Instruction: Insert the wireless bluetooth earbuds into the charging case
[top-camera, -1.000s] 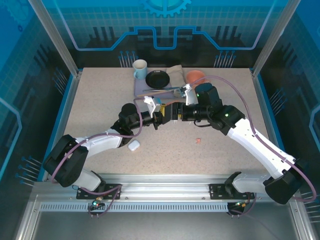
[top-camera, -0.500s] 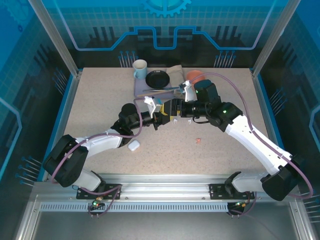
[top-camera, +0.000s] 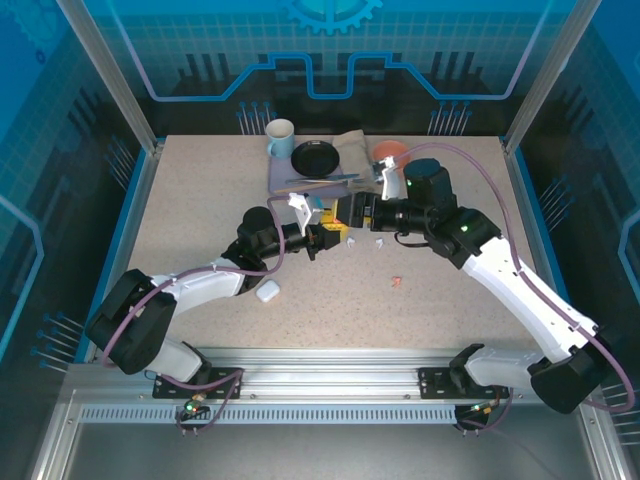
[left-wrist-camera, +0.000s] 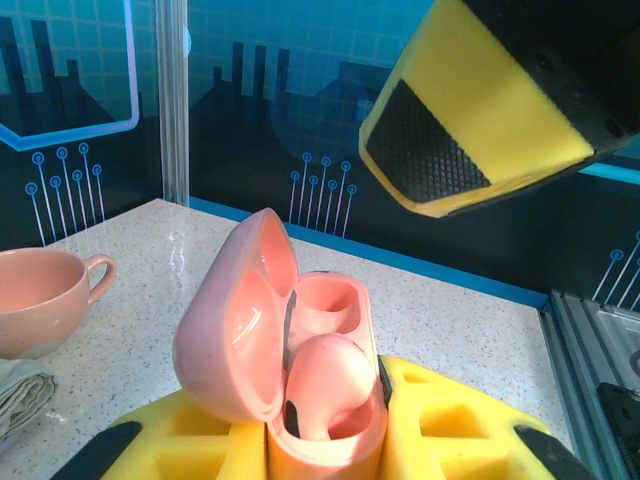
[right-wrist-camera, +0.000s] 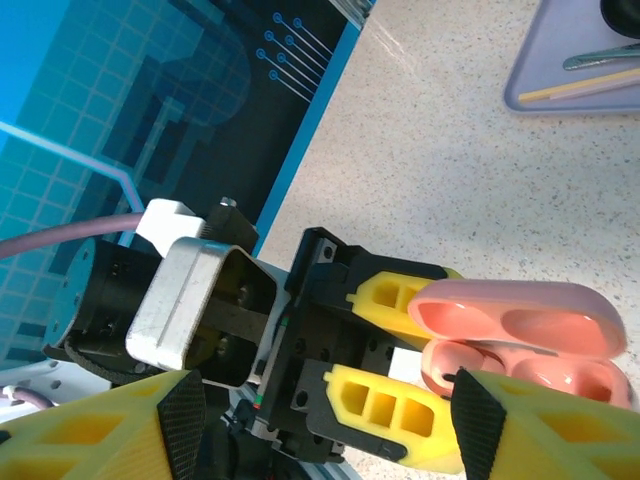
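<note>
Left wrist view counts one salmon-pink charging case, lid swung up, clamped between the yellow fingers of the left gripper, whose jaws are pressed tight against the case's base. One pink earbud sits in the case's nearer well. The farther well holds nothing.

Above the case and to its right hangs one black-padded finger of the right gripper. That gripper's jaws stand wide apart, with nothing between them. It hovers just beside the left gripper, tip to tip.

Top external view adds a second case, white and closed, lying on the table on the near side of the left gripper, next to that arm's forearm. A second pink earbud lies well apart from both grippers, toward the near edge. One small white earbud lies under the right arm's wrist. Another white earbud lies close under the left gripper. In this view the grippers themselves cover the pink case.
</note>
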